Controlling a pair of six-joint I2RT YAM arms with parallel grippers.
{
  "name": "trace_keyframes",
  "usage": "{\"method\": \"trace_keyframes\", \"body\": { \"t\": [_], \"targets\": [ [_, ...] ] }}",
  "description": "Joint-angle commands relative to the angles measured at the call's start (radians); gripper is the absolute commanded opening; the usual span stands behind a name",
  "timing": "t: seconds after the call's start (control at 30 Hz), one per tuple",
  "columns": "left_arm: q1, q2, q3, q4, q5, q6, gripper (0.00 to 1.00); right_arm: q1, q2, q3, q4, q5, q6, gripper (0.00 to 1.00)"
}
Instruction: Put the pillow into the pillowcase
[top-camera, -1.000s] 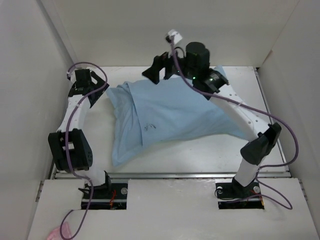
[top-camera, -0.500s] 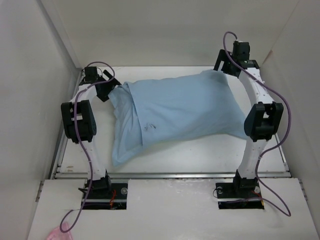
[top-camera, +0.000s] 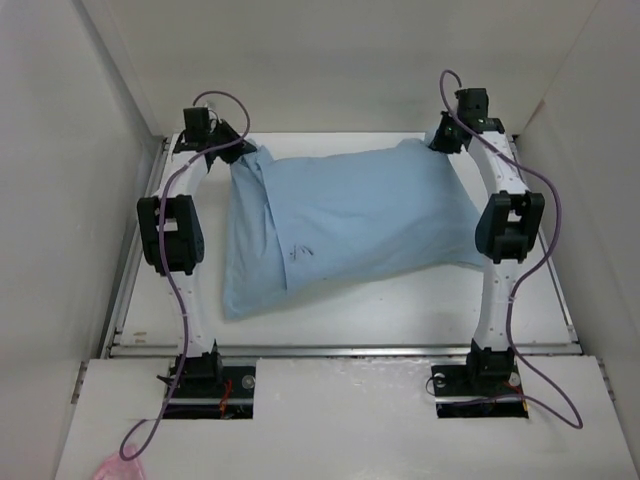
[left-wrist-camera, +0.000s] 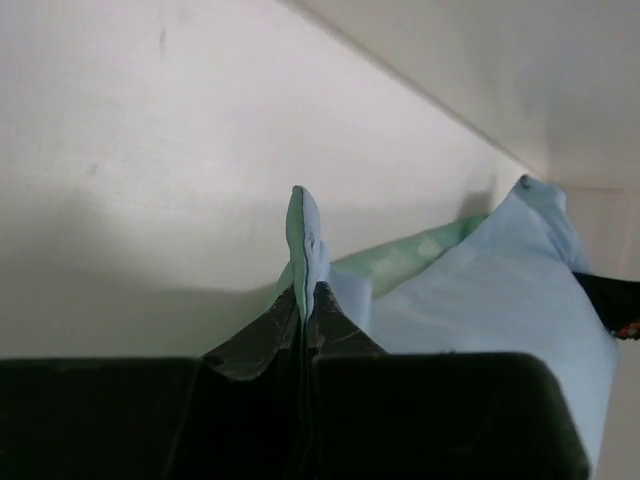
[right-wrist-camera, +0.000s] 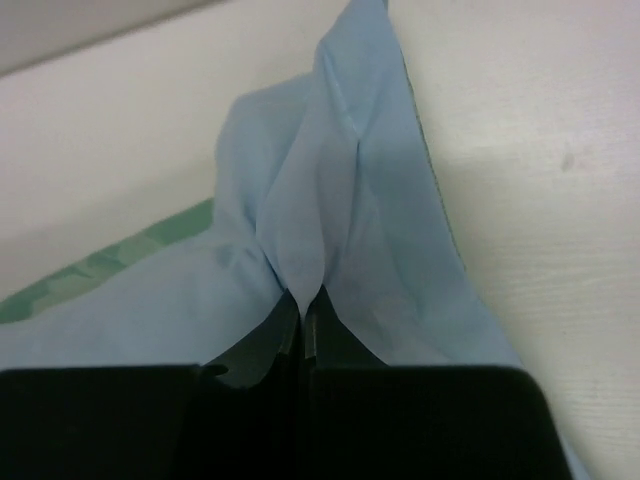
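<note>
Between the jaws of the left gripper (left-wrist-camera: 306, 300) stands a thin upright fold of the pillowcase (top-camera: 340, 225), light blue with a sea-green edge. Both fingers are pressed tightly together on this fold. Just to the right of these jaws, a band of green patterned fabric shows under the blue face.

Between the jaws of the right gripper (right-wrist-camera: 302, 300) a bunch of the same light blue cloth is pinched, with no gap between the fingers. From the fingertips the cloth spreads away in soft creases, and a green strip shows to the left of them.

Seen from above, the left jaws grip the far left corner of the pillowcase and the right jaws grip the far right corner. The cloth lies on the white table (top-camera: 400, 310) between the two grippers and reaches back toward the arm bases. It looks plump in the middle. The pillow itself is covered, so I cannot tell exactly where it lies.
</note>
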Motion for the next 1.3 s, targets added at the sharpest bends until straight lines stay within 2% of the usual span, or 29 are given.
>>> {"method": "trace_keyframes", "body": {
  "t": [0.0, 0.03, 0.07, 0.13, 0.17, 0.27, 0.37, 0.4, 0.43, 0.47, 0.5, 0.53, 0.6, 0.63, 0.67, 0.7, 0.73, 0.77, 0.8, 0.83, 0.87, 0.9, 0.93, 0.97, 1.0, 1.03, 1.07, 1.13, 1.27],
  "targets": [
    [0.009, 0.027, 0.256, 0.066, 0.065, -0.006, 0.00, 0.003, -0.040, 0.193, 0.117, -0.192, 0.004, 0.00],
    [0.009, 0.052, 0.353, -0.003, 0.074, -0.006, 0.00, 0.003, -0.040, 0.310, 0.131, -0.202, 0.004, 0.00],
    [0.009, 0.072, 0.536, -0.019, 0.092, -0.006, 0.00, 0.003, -0.058, 0.357, 0.179, -0.211, 0.004, 0.00],
    [0.009, 0.098, 0.677, -0.019, 0.103, -0.006, 0.00, 0.003, -0.109, 0.382, 0.284, -0.254, 0.004, 0.00],
    [0.009, 0.082, 0.714, 0.002, 0.114, -0.023, 0.00, 0.003, -0.144, 0.347, 0.403, -0.254, 0.004, 0.00],
    [0.038, -0.062, 0.652, 0.108, 0.123, -0.040, 0.00, 0.003, -0.297, 0.267, 0.471, -0.210, 0.004, 0.00],
    [0.050, -0.241, 0.444, 0.142, 0.108, 0.000, 0.00, 0.003, -0.458, 0.128, 0.496, -0.176, -0.040, 0.00],
    [0.050, -0.286, 0.376, 0.142, 0.095, 0.025, 0.00, 0.003, -0.507, -0.053, 0.538, -0.176, -0.053, 0.00],
    [0.040, -0.331, 0.218, 0.142, 0.062, 0.075, 0.00, 0.003, -0.613, -0.167, 0.569, -0.176, -0.065, 0.00],
    [0.040, -0.419, 0.129, 0.142, 0.034, 0.094, 0.00, 0.003, -0.662, -0.286, 0.601, -0.176, -0.065, 0.03],
    [0.030, -0.461, 0.036, 0.151, 0.002, 0.094, 0.00, 0.003, -0.710, -0.530, 0.637, -0.188, -0.079, 0.07],
    [0.030, -0.501, -0.175, 0.163, -0.053, 0.094, 0.00, 0.003, -0.785, -0.651, 0.715, -0.199, -0.079, 0.08],
    [0.030, -0.616, -0.381, 0.194, -0.070, 0.045, 0.00, 0.003, -0.840, -0.862, 0.753, -0.199, -0.030, 0.07],
    [0.030, -0.655, -0.592, 0.214, -0.083, 0.023, 0.00, 0.003, -0.889, -1.070, 0.787, -0.199, 0.002, 0.07],
    [0.030, -0.685, -0.679, 0.214, -0.125, -0.004, 0.00, 0.003, -0.913, -1.171, 0.800, -0.187, 0.092, 0.07],
    [0.030, -0.734, -0.745, 0.202, -0.139, -0.015, 0.00, 0.003, -0.936, -1.264, 0.800, -0.170, 0.140, 0.17],
    [0.030, -0.750, -0.791, 0.089, -0.173, -0.036, 0.00, 0.003, -0.963, -1.416, 0.775, -0.118, 0.183, 0.29],
    [0.030, -0.762, -0.845, 0.012, -0.240, -0.049, 0.00, 0.003, -1.052, -1.484, 0.728, -0.095, 0.209, 0.46],
    [0.021, -0.780, -0.868, -0.045, -0.260, -0.040, 0.16, 0.003, -1.115, -1.545, 0.702, -0.082, 0.264, 0.63],
    [0.021, -0.835, -0.887, -0.167, -0.303, -0.061, 0.16, 0.003, -1.193, -1.596, 0.674, -0.068, 0.282, 0.88],
    [0.021, -0.872, -0.920, -0.207, -0.340, -0.061, 0.16, 0.003, -1.368, -1.656, 0.610, -0.058, 0.291, 0.93],
    [0.021, -0.914, -0.921, -0.258, -0.403, -0.061, 0.21, 0.003, -1.460, -1.657, 0.544, -0.011, 0.327, 1.00],
    [0.021, -0.989, -0.921, -0.310, -0.441, -0.079, 0.31, 0.003, -1.549, -1.646, 0.507, 0.029, 0.328, 1.00],
    [0.021, -1.021, -0.907, -0.388, -0.472, -0.080, 0.60, 0.003, -1.631, -1.615, 0.487, 0.115, 0.319, 1.00],
    [0.030, -1.050, -0.863, -0.430, -0.538, -0.092, 0.71, 0.003, -1.770, -1.586, 0.412, 0.184, 0.308, 1.00],
    [0.039, -1.075, -0.832, -0.465, -0.573, -0.102, 0.90, 0.003, -1.825, -1.562, 0.390, 0.250, 0.308, 1.00],
    [0.040, -1.113, -0.798, -0.520, -0.608, -0.103, 1.00, 0.003, -1.873, -1.542, 0.378, 0.363, 0.308, 1.00],
    [0.049, -1.143, -0.693, -0.571, -0.711, -0.130, 1.00, 0.003, -1.949, -1.483, 0.352, 0.447, 0.308, 1.00],
    [0.049, -1.236, -0.562, -0.613, -0.900, -0.187, 1.00, 0.003, -1.880, -1.336, 0.193, 0.674, 0.308, 1.00]
  ]
}}
